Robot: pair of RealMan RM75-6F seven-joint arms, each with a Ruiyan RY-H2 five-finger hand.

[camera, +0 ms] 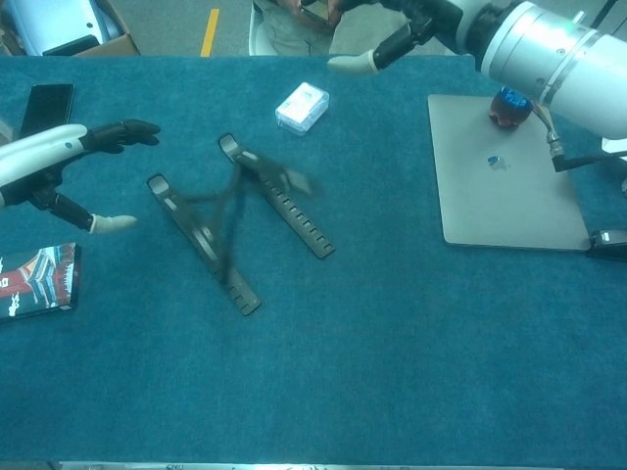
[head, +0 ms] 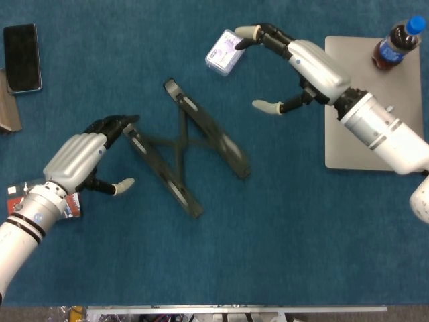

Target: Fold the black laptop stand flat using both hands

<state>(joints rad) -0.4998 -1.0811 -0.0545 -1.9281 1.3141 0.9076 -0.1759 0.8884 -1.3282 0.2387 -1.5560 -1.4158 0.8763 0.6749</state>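
The black laptop stand (head: 181, 144) lies low on the blue cloth, motion-blurred, its two slotted rails and crossed struts nearly flat; the chest view shows the stand (camera: 230, 220) the same way. My left hand (head: 84, 151) hovers just left of the stand's upper left end, fingers extended and thumb apart, holding nothing. In the chest view the left hand (camera: 59, 157) is clear of the stand. My right hand (head: 295, 67) is raised at the back right, fingers spread, beside the white box, apart from the stand; only part of the right hand (camera: 392, 39) shows in the chest view.
A white box (head: 225, 52) lies behind the stand. A silver laptop (head: 355, 60) with a cola bottle (head: 397, 41) on it sits at the right. A phone (head: 21, 58) lies far left, and a printed packet (camera: 39, 279) under my left wrist.
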